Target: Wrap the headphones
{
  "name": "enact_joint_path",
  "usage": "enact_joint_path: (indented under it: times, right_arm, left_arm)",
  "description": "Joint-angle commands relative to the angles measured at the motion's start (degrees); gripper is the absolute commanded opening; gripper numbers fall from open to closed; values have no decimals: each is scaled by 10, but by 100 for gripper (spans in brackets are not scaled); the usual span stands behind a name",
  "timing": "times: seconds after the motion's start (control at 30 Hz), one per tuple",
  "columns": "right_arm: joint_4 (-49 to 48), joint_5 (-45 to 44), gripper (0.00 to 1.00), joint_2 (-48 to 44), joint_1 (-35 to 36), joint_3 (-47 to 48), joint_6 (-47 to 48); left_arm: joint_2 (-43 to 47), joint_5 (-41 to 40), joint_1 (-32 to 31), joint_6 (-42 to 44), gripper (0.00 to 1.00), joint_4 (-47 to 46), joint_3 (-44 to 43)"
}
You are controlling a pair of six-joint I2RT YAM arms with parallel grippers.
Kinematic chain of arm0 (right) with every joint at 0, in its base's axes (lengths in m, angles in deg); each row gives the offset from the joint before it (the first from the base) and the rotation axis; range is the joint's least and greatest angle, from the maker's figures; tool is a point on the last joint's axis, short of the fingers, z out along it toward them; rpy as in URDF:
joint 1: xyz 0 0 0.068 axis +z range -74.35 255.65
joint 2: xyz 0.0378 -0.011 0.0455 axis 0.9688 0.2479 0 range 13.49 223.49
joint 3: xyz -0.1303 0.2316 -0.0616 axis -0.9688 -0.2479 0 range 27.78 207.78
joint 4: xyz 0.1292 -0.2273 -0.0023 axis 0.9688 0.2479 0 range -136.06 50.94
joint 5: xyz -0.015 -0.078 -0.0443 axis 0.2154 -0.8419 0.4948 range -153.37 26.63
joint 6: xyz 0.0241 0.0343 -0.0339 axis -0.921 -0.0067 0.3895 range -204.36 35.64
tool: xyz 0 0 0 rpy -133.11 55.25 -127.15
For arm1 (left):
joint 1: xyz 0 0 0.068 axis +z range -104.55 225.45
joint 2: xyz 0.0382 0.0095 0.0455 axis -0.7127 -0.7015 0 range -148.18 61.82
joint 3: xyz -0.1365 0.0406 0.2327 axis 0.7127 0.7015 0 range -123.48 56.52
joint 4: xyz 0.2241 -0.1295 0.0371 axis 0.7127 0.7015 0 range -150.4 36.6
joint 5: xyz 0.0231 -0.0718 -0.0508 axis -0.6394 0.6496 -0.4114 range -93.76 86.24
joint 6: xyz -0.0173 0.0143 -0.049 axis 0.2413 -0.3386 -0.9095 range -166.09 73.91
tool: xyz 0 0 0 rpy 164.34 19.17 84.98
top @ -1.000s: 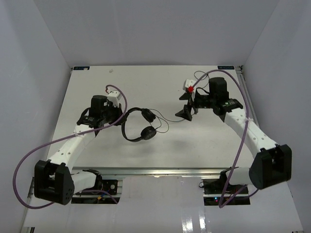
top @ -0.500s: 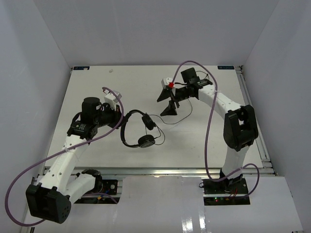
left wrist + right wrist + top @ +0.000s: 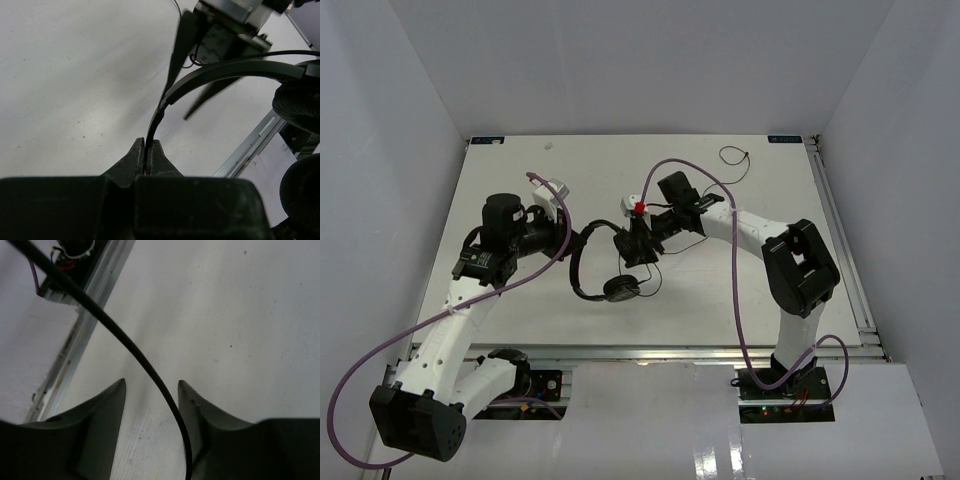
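Swung leftward, my right gripper (image 3: pixel 150 384) straddles the cord (image 3: pixel 131 347), fingers apart; left gripper (image 3: pixel 148 146) pinches the headphones (image 3: pixel 619 288) by the headband (image 3: pixel 225 72).

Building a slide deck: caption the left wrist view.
Left gripper clamps the headphones by their thin headband above the white table.

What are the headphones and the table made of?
The headphones: the band looks like smooth black plastic with a dull sheen along its edge; the ear pads look soft, maybe wrinkly fake leather over foam. The table is matte white with tiny specks, perhaps painted board; I can't tell for sure.
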Motion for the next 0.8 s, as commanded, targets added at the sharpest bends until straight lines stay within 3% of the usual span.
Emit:
enact_joint_path:
  times: [0.0, 0.33, 0.6, 0.77]
  right_arm:
    - [-110, -79, 12, -13, -8, -7, -116]
    - [-202, -167, 8, -62, -57, -66, -254]
    - [-191, -200, 8, -69, -64, -120, -278]
    - [-184, -237, 8, -82, -65, -138, -275]
  left_arm:
    - [27, 37, 0, -31, 0, -13, -36]
    - [55, 61, 0, -117, 0, -75, -37]
    - [70, 103, 0, -187, 0, -169, -16]
    - [75, 93, 0, -192, 0, -172, -36]
